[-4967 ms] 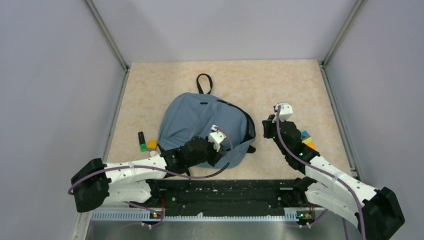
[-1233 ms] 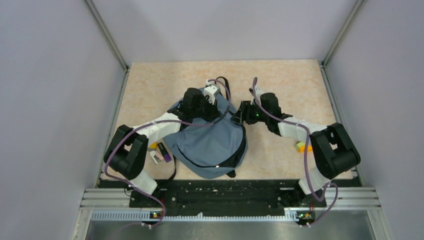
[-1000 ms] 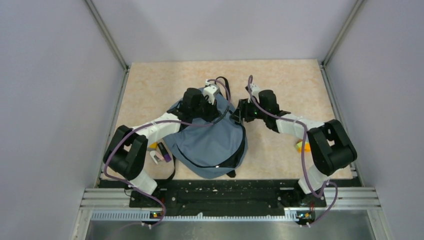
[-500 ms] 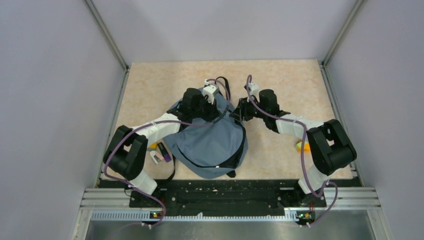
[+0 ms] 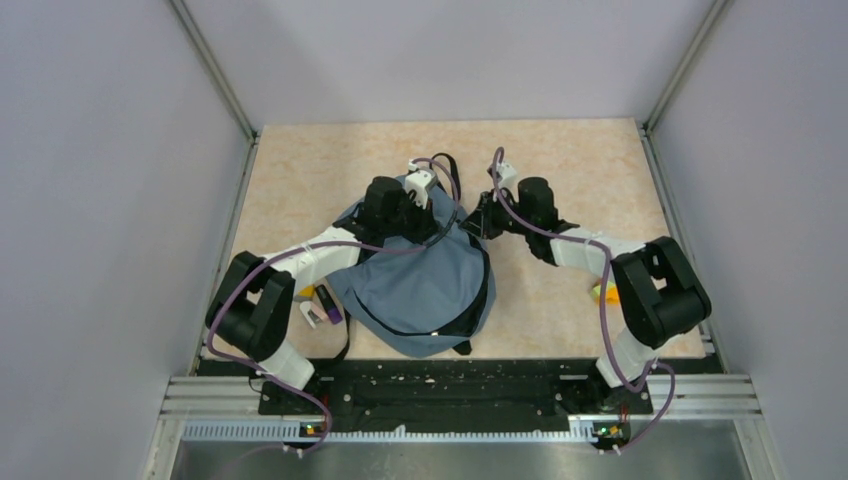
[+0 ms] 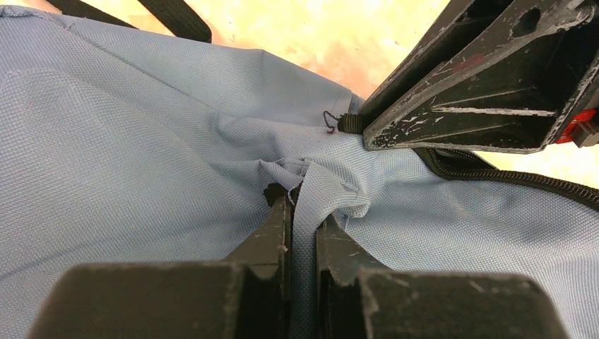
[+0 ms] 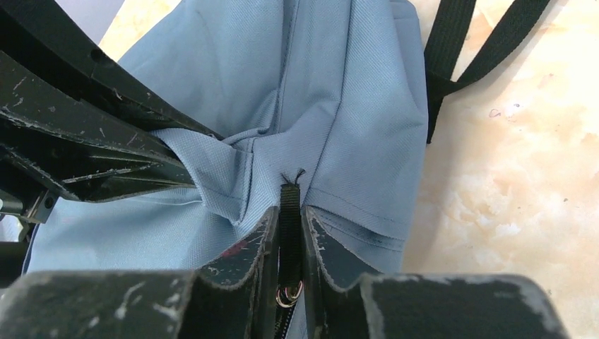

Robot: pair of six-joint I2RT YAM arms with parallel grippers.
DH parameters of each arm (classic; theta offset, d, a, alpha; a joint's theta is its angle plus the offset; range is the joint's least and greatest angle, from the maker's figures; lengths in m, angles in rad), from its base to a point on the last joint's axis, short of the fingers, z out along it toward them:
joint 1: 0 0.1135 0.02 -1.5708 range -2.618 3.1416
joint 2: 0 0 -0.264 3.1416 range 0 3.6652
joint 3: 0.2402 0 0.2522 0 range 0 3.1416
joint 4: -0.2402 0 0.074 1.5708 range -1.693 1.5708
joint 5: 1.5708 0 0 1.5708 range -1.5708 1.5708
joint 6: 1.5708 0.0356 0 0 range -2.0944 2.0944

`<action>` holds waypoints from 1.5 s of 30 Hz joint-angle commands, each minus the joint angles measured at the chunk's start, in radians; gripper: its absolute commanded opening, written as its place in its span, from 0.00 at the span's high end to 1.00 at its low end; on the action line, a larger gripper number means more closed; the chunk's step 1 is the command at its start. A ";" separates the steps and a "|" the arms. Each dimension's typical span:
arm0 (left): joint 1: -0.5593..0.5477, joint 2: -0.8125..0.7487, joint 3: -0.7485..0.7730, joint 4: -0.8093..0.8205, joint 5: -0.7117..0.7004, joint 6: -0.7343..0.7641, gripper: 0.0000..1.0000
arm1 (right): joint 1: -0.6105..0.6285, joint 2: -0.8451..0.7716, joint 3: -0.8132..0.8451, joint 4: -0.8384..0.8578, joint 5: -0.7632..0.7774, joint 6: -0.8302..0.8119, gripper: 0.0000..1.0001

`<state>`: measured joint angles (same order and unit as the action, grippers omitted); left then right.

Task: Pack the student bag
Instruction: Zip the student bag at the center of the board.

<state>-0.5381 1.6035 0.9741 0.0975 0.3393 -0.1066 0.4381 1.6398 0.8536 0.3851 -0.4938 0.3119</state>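
The tabletop (image 5: 560, 160) has the student bag (image 5: 420, 285) in its middle. The bag lies flat, with its black top loop (image 5: 447, 163) pointing to 12 o'clock.

Both of my tools are at the top end of the bag, very close to each other. My left tool (image 6: 300, 201) is closed on a fold of cloth (image 6: 305, 185) and pinches it tight. My right tool (image 7: 289, 215) comes in from about 2 o'clock. It is closed on the zipper pull (image 7: 287, 194), the little black tab with a metal ring (image 7: 288, 295) under it.

I think my job now is to open the zipper (image 6: 508, 176) so things can go in.

To do it well, my left tool should hold the cloth hard and not move, so the bag does not slide. My right tool should pull the tab slowly along the zipper line, round toward 4 o'clock, and stay low. If I pull up or sideways, the thin tab could slip out. If the cloth bunches up, the zipper may get stuck, so I want the cloth stretched flat between my two tools.
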 commanded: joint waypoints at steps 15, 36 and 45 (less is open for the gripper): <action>-0.003 -0.005 0.016 -0.078 -0.125 -0.114 1.00 | -0.010 -0.207 -0.072 0.016 0.099 -0.013 1.00; -0.002 0.059 0.105 -0.066 -0.146 -0.163 1.00 | 0.008 -0.630 -0.323 -0.246 0.037 0.027 1.00; -0.004 0.040 0.107 -0.092 0.057 0.042 0.91 | 0.030 -0.737 -0.377 -0.302 0.146 0.053 1.00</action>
<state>-0.5430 1.6611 1.0641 0.0216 0.2859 -0.2047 0.4580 0.9363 0.4808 0.1028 -0.4290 0.3367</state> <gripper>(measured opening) 0.122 0.002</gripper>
